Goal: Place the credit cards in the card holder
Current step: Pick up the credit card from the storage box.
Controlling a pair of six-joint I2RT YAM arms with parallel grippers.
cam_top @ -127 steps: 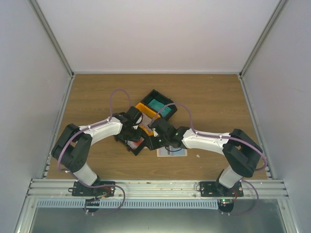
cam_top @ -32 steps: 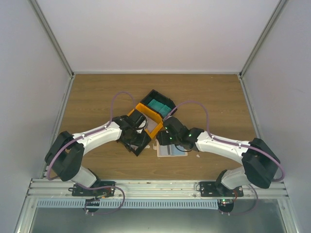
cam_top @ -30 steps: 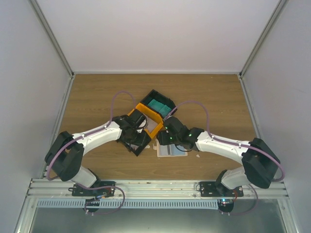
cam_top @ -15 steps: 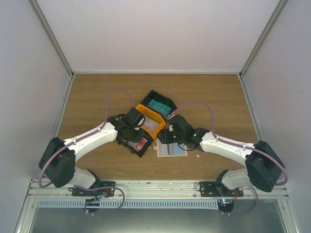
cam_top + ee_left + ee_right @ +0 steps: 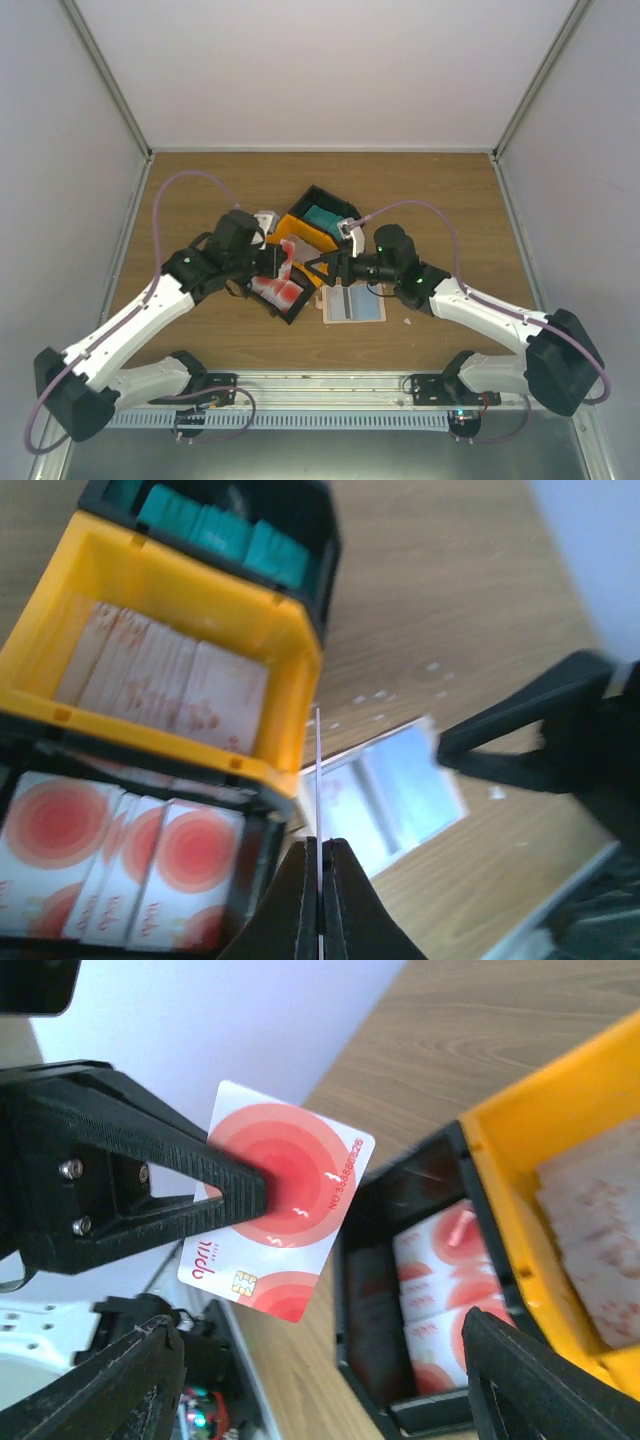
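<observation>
Now red-blotched card (image 5: pixel 288 1222) clamped in left tool (image 5: pixel 318 852), opp. right tool (image 5: pixel 318 266).

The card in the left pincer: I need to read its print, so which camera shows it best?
The right wrist view: the card faces the lens, red circles, chip and lettering visible, pinched by the left pincer. The left wrist view shows it edge-on, a thin line; the top view shows it small.

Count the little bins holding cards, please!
3, joined in a row: far black bin with teal cards, middle yellow bin with pale cards, near black bin with red-circle cards. None looks hidden.
</observation>
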